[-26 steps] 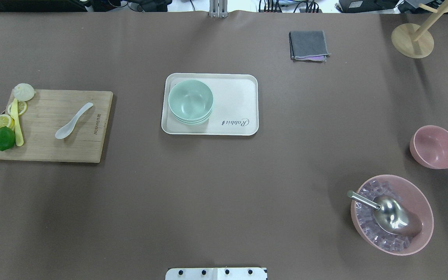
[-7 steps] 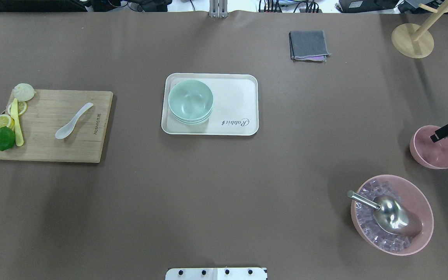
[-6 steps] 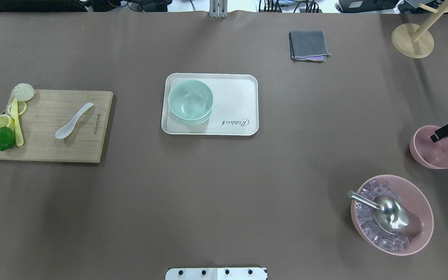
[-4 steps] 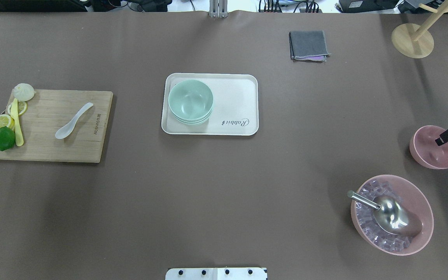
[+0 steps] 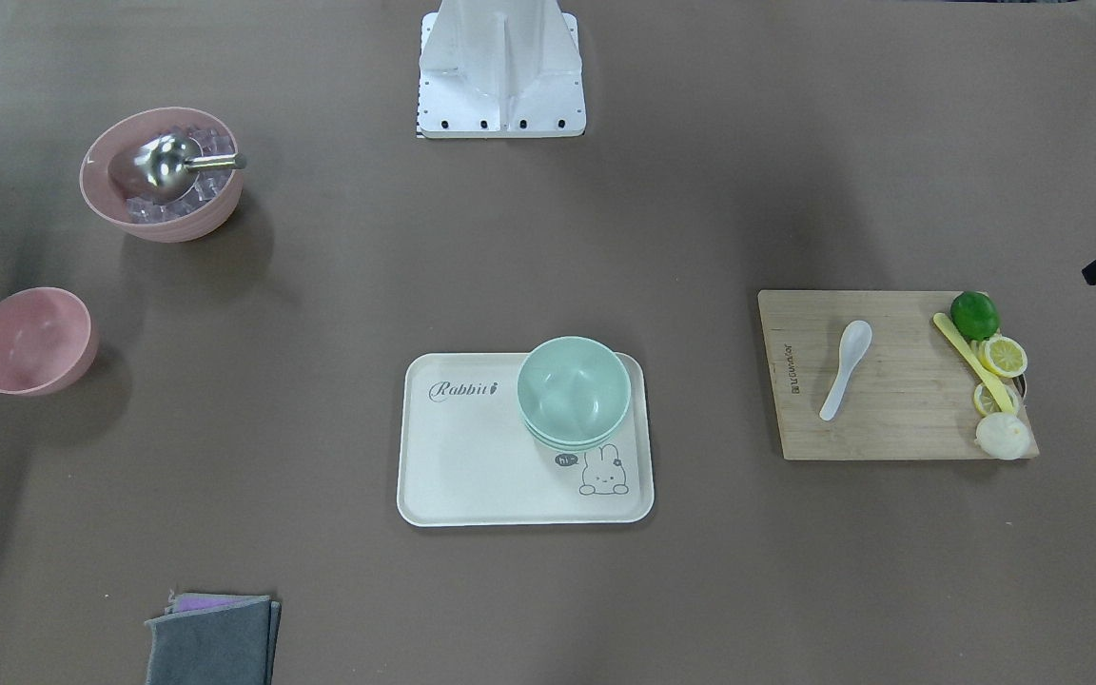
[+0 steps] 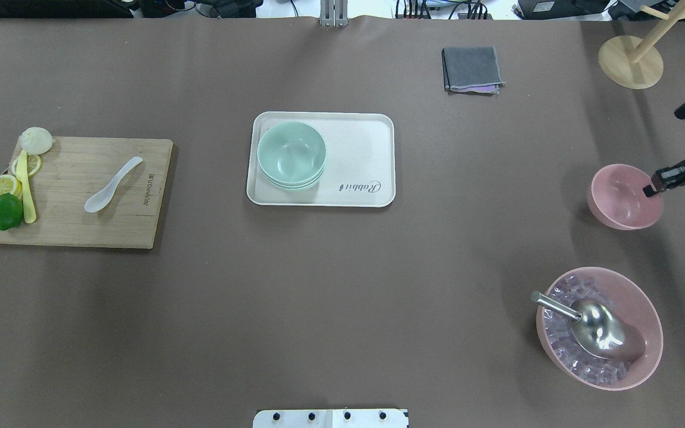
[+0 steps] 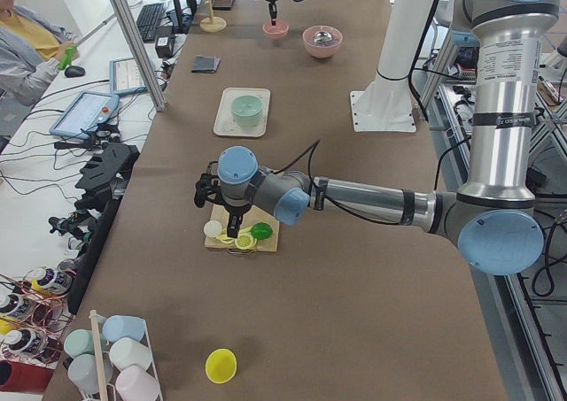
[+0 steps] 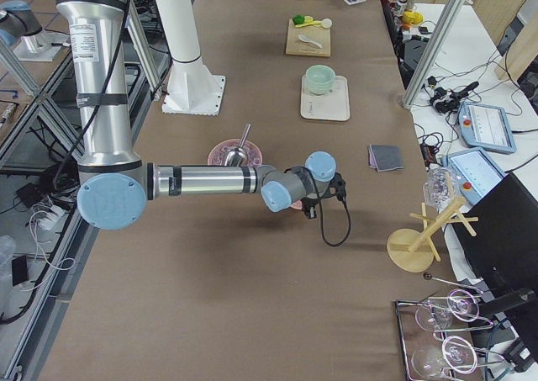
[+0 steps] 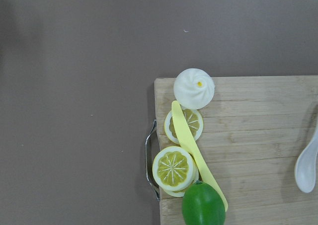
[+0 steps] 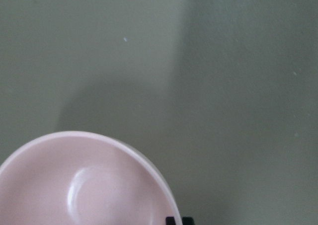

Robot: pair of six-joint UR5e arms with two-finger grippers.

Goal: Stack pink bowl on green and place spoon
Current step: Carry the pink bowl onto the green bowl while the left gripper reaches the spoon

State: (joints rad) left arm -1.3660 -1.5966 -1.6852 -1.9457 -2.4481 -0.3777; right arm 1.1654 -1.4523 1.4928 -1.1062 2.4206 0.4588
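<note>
Plainly, the coming carry runs leftward. The cream rectangular plastic tray (image 6: 366, 137) lies well apart from my right pincer (image 6: 650, 190), off to its left and slightly farther out from my base. Within that tray the stack of pale green round bowls (image 6: 291, 156) fills the end farthest from the pincer. I judge the path must cross the tray's bare half before I lower. The small pink round bowl (image 6: 619, 196) is right at the pincer, on its left side, with its rim clenched in that pincer and its mouth upward. Whether it is clear of the table (image 6: 378, 297) I cannot tell. The glossy white soup spoon (image 6: 112, 185) lies far beyond the tray and much nearer my left pincer (image 7: 232, 227). It is just to that pincer's right, scoop end toward it and handle slanting away toward the tray. The left pincer is released.
</note>
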